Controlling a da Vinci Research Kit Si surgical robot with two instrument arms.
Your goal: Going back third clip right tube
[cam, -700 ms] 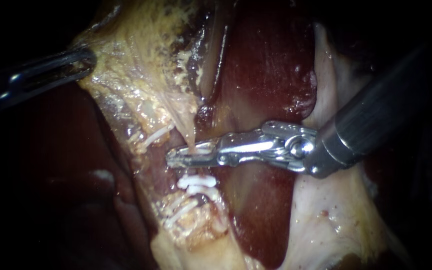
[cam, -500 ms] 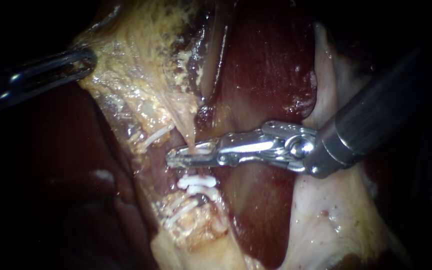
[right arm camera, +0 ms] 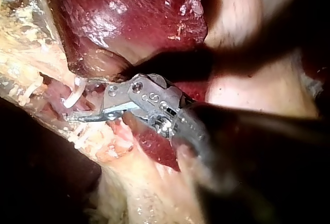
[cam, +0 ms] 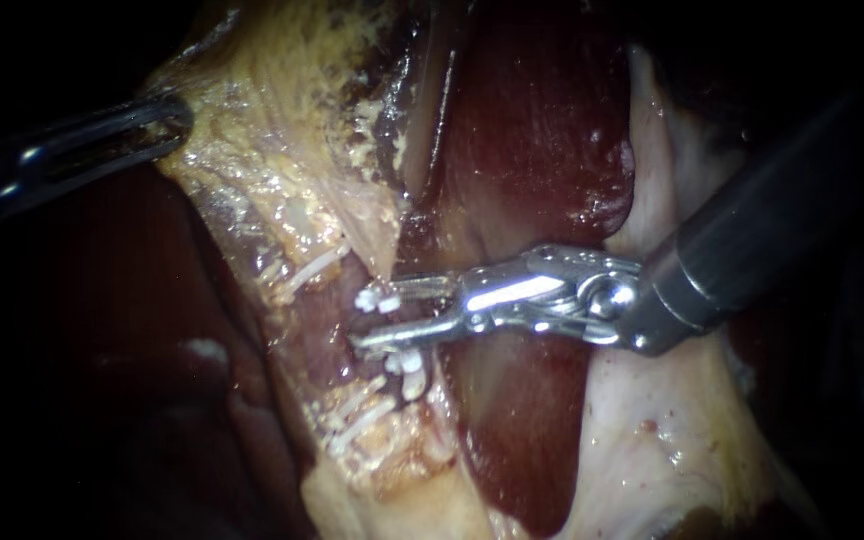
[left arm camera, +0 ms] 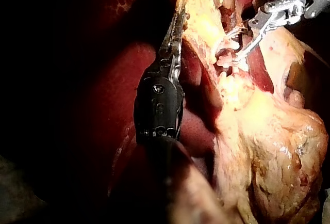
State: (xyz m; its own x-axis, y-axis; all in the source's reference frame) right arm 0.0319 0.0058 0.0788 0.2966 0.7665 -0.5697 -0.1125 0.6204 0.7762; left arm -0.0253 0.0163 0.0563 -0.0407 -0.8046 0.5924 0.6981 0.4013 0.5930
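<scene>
Beyond the lit tissue everything is dark. The liver [cam: 542, 130] takes up the middle of the field as a deep red, glistening mass. Across its left side a broad band of yellow fatty tissue [cam: 282, 160] runs from upper left down to the lower middle. On the right a sheet of pale tissue [cam: 652, 440] lies under and beside your right shaft.

Your right instrument [cam: 377, 318] comes in from the right. Its jaws stand apart with a narrow but clear gap and grip nothing. Your left instrument [cam: 177, 118] comes in from the left. Its jaws lie close together on the upper edge of the yellow fatty tissue and hold it.

The tube [cam: 384, 272] comes down out of the yellow band and passes between your right jaws. The clip [cam: 374, 298] is a small white piece lying across the tube, just at the tip of the upper jaw and inside the gap. A pair of white clips [cam: 407, 360] sits close together just under the lower jaw, on the same tube as far as you can see. Two further white clips lie to the left on the band: the higher clip [cam: 312, 268] above the jaws and the lower clip [cam: 362, 422] well below them
</scene>
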